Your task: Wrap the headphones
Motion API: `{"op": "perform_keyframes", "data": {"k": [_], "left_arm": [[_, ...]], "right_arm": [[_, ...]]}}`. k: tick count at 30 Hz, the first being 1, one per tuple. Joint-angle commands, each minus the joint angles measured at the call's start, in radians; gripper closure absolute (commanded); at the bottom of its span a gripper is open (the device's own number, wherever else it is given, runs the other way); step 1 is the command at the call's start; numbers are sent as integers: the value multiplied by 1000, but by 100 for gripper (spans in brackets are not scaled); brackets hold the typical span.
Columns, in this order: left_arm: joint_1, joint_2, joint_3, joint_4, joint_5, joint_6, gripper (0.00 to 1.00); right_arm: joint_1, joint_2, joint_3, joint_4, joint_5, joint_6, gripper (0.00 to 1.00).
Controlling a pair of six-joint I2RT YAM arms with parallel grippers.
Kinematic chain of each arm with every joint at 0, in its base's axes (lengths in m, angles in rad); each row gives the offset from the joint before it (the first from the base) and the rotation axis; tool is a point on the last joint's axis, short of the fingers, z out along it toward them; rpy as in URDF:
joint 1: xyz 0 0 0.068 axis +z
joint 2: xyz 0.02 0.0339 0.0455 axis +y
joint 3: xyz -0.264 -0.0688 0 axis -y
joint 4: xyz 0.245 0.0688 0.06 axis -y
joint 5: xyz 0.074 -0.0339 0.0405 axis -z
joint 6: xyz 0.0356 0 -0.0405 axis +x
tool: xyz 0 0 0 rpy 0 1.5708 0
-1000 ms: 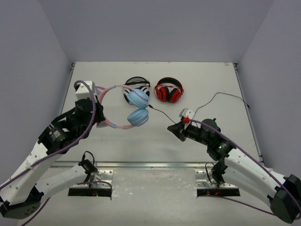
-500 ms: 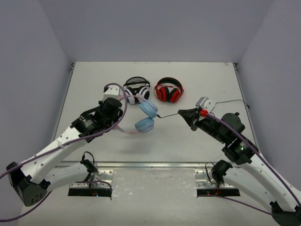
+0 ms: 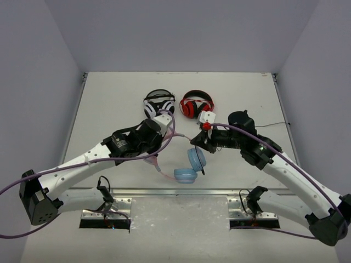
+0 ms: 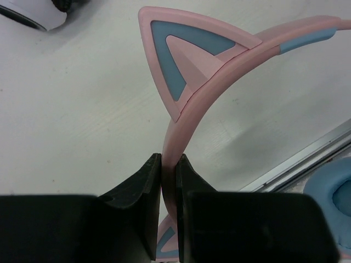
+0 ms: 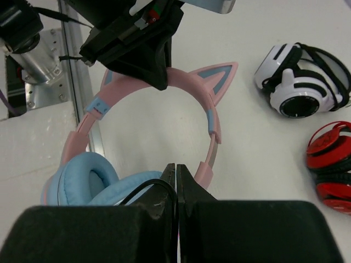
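The headphones [image 3: 189, 167] have a pink cat-ear headband and light blue earcups and hang low near the table's front edge. My left gripper [image 3: 163, 141] is shut on the pink headband [image 4: 181, 118], just below one cat ear [image 4: 184, 63]. My right gripper [image 3: 196, 145] is shut on the thin black cable [image 5: 143, 189], right beside the blue earcups [image 5: 82, 175]. The cable loops over my right gripper's left finger. In the right wrist view my left gripper [image 5: 156, 71] clamps the top of the headband [image 5: 211, 104]. More cable [image 3: 271, 125] trails off toward the right wall.
White-and-black headphones [image 3: 158, 102] and red-and-black headphones [image 3: 193, 106] lie side by side at the back middle of the table. They also show in the right wrist view [image 5: 304, 82] [image 5: 332, 159]. The metal front rail [image 3: 175, 192] runs just below the earcups.
My left arm has swung the headphones right and toward the front edge. My right gripper has risen with the cable, up against the earcups.
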Motion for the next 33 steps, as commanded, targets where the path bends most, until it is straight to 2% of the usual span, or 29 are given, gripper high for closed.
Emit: {"op": "perform_keyframes", "data": {"k": [1, 4, 8, 12, 16, 19, 24, 25, 26, 28, 31, 33], "left_arm": [[-39, -8, 25, 78, 117, 42, 100], [-87, 23, 29, 73, 164, 52, 100], [-139, 44, 26, 72, 165, 58, 99], [-159, 41, 25, 72, 166, 66, 100], [-160, 23, 23, 73, 115, 62, 100], [-160, -3, 19, 81, 110, 65, 100], [-160, -54, 11, 87, 115, 66, 100], [-160, -58, 8, 93, 118, 65, 100], [-160, -67, 5, 93, 122, 66, 100], [-160, -87, 2, 101, 147, 71, 100], [-160, -109, 0, 107, 171, 75, 100], [-160, -112, 0, 109, 167, 75, 100]], "right_arm": [[6, 15, 63, 30, -73, -14, 99], [12, 38, 66, 40, -39, -9, 99], [15, 47, 33, 92, 135, 6, 99], [24, 61, 28, 102, 231, 12, 98], [35, 98, 54, 28, 304, 1, 86], [35, 100, 14, 51, 305, 3, 86], [35, 81, -37, 94, 200, 4, 89], [35, 74, -46, 111, 190, 8, 86], [35, 72, -57, 113, 191, 8, 76], [35, 75, -60, 97, 206, 1, 70], [35, 90, -43, 67, 255, -3, 72], [35, 110, -31, 44, 258, -6, 83]]}}
